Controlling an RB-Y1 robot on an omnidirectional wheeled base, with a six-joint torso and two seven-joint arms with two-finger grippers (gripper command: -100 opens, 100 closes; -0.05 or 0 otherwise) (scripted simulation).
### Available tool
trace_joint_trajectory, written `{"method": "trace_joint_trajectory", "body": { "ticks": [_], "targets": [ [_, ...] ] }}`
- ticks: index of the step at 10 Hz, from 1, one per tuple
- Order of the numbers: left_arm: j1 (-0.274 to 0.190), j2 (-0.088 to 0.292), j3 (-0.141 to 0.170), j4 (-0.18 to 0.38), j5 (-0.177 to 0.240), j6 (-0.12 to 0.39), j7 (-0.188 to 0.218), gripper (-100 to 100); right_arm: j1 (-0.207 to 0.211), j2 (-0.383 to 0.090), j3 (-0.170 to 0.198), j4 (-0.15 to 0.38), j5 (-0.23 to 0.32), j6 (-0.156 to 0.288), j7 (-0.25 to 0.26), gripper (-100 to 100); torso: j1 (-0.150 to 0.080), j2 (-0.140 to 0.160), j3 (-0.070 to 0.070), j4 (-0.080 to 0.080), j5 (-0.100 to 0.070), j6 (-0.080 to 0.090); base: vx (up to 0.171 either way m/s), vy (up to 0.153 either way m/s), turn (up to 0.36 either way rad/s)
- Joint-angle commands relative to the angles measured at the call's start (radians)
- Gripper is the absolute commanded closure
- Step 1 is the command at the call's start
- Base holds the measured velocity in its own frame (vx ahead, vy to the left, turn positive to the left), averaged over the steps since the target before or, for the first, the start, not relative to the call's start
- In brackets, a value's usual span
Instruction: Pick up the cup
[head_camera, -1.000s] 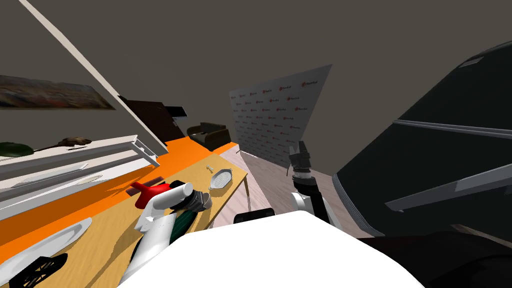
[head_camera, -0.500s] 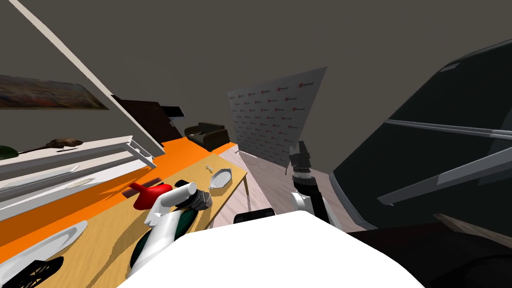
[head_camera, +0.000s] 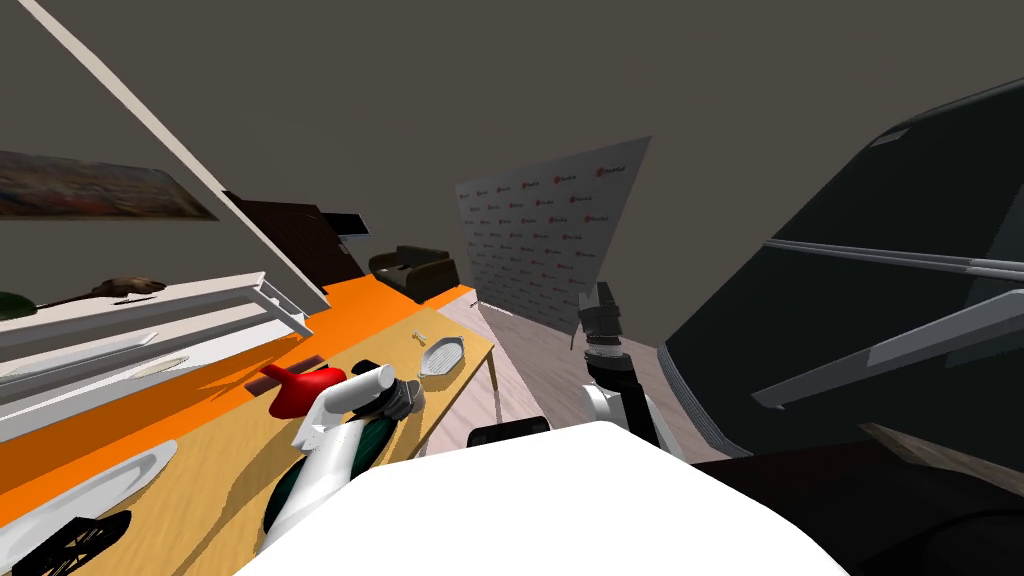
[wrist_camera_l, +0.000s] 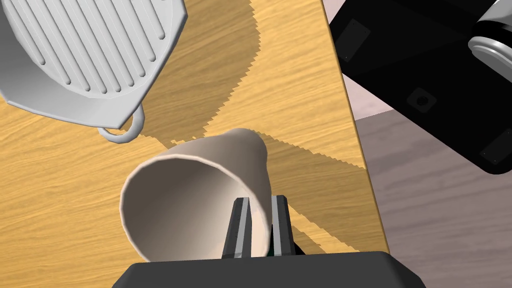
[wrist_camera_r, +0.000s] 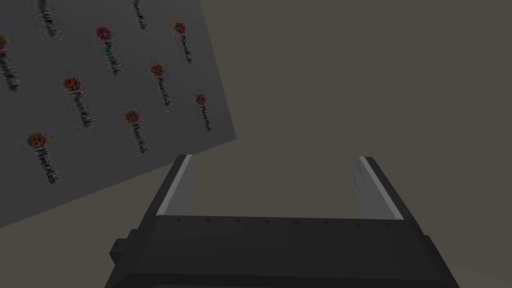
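Head view: my left arm reaches out over the wooden surface (head_camera: 225, 455), and the left tool (head_camera: 403, 398) sits low above the wood, between a red object (head_camera: 300, 392) and the surface's floor-side edge. A grey ribbed dish (head_camera: 442, 357) lies just beyond it, toward the far corner. The right tool (head_camera: 600, 302) is held up off to the side, well apart from the surface, over the floor.

Left wrist view: the cup (wrist_camera_l: 200, 187) is beige, its open mouth turned toward the camera and its body tapering away. The left tool is clamped on the cup's rim, one finger (wrist_camera_l: 242, 220) inside the wall and the other outside it, the two pressed close with the wall between them. The cup is over the wood near the surface's edge (whether its base touches the wood I cannot tell). The ribbed dish is near the cup, its loop handle pointing toward the cup's rim, not touching.

Right wrist view: the right tool's two fingers (wrist_camera_r: 180, 186) stand wide apart, with nothing between them.
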Motion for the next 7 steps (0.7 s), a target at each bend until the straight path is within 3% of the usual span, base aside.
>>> {"method": "trace_joint_trajectory", "body": {
  "ticks": [1,2,3,4,7],
  "targets": [
    [0.0,0.0,0.0,0.0,0.0,0.0,0.0,100,0.0,0.0,0.0,0.0,0.0,0.0,0.0,0,0.0,0.0,0.0,0.0,0.0,0.0,0.0,0.0,0.0],
    [0.0,0.0,0.0,0.0,0.0,0.0,0.0,100,0.0,0.0,0.0,0.0,0.0,0.0,0.0,0,0.0,0.0,0.0,0.0,0.0,0.0,0.0,0.0,0.0],
    [0.0,0.0,0.0,0.0,0.0,0.0,0.001,0,0.0,0.0,0.0,0.0,0.0,0.0,0.0,0,0.0,0.0,0.0,0.0,0.0,0.0,0.0,0.0,0.0],
    [0.007,0.002,0.003,-0.028,0.007,0.022,-0.005,100,0.0,0.0,0.0,0.0,0.0,0.0,0.0,0,0.0,0.0,0.0,0.0,0.0,0.0,0.019,-0.006,0.044],
    [0.025,0.006,0.011,-0.078,0.022,0.059,-0.012,100,0.0,0.0,0.0,0.0,0.0,0.0,0.0,0,-0.002,-0.002,-0.001,0.0,-0.001,0.001,0.033,-0.014,0.042]
  ]
}}
